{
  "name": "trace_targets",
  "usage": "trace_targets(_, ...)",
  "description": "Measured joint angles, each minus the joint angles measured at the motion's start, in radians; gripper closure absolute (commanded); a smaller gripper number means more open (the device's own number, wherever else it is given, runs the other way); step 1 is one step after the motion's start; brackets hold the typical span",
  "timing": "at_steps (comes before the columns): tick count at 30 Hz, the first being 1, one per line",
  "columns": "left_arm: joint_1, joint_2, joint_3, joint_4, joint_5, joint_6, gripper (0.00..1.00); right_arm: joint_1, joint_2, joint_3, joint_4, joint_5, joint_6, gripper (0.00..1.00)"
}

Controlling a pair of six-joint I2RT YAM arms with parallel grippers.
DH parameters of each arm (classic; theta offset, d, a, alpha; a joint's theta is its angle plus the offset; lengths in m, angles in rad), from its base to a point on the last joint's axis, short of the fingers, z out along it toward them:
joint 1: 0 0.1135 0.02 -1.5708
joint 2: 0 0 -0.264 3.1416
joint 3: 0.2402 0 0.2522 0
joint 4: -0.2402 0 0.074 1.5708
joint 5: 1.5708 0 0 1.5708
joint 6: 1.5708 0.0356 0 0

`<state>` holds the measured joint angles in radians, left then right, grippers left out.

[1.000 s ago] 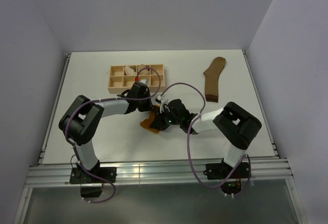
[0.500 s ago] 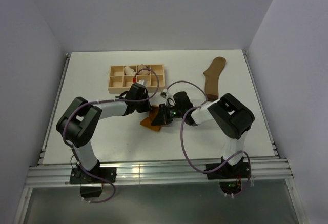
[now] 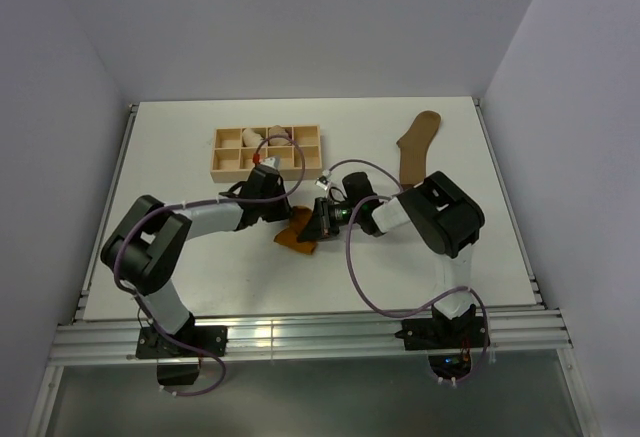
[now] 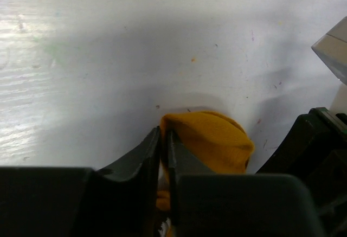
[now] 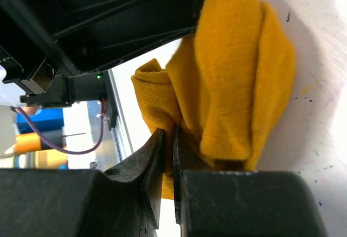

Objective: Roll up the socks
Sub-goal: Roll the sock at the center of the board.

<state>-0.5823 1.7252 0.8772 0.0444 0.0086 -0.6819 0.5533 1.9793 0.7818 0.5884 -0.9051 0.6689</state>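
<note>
- At the middle of the table [image 3: 200,257], the mustard sock [image 3: 297,238] is lying bunched up between both arms.
- Pinching its edge is the left gripper [image 4: 164,134], jaws almost touching.
- Clamping a fold from the opposite side is the right gripper [image 5: 168,134].
- Toward the far right, the olive-brown sock [image 3: 415,152] is lying flat, well apart from the wooden tray [image 3: 215,162].

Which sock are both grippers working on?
The mustard-orange sock, bunched mid-table; the olive-brown sock lies flat and untouched at the far right.

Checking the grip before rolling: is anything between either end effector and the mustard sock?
Nothing visible does. The left end effector and the right end effector each pinch the mustard sock directly.
</note>
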Motion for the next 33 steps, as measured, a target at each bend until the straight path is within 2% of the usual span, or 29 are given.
trace_targets(1, 0.000, -0.008, -0.010, 0.002, -0.007, -0.007, 0.78, -0.002, 0.004, 0.003, -0.002, -0.006, 0.006, 1.00)
trace_targets(5, 0.003, -0.059, -0.046, 0.001, -0.037, -0.024, 0.54, -0.009, 0.014, 0.008, -0.005, -0.018, 0.023, 1.00)
trace_targets(8, 0.005, -0.100, -0.056, -0.002, -0.062, -0.040, 0.41, -0.016, 0.026, 0.011, 0.001, -0.032, 0.046, 1.00)
trace_targets(13, 0.007, -0.190, -0.071, -0.012, -0.106, -0.079, 0.31, -0.020, 0.033, 0.011, 0.008, -0.035, 0.077, 1.00)
trace_targets(19, 0.005, -0.367, -0.169, -0.045, -0.124, -0.198, 0.26, -0.024, 0.048, 0.002, 0.051, -0.038, 0.130, 1.00)
trace_targets(25, -0.056, -0.533, -0.353, -0.063, -0.138, -0.366, 0.27, -0.027, 0.056, -0.010, 0.093, -0.035, 0.180, 1.00)
trace_targets(33, -0.127, -0.549, -0.501, 0.010, -0.143, -0.533, 0.29, -0.027, 0.056, -0.024, 0.122, -0.023, 0.208, 1.00)
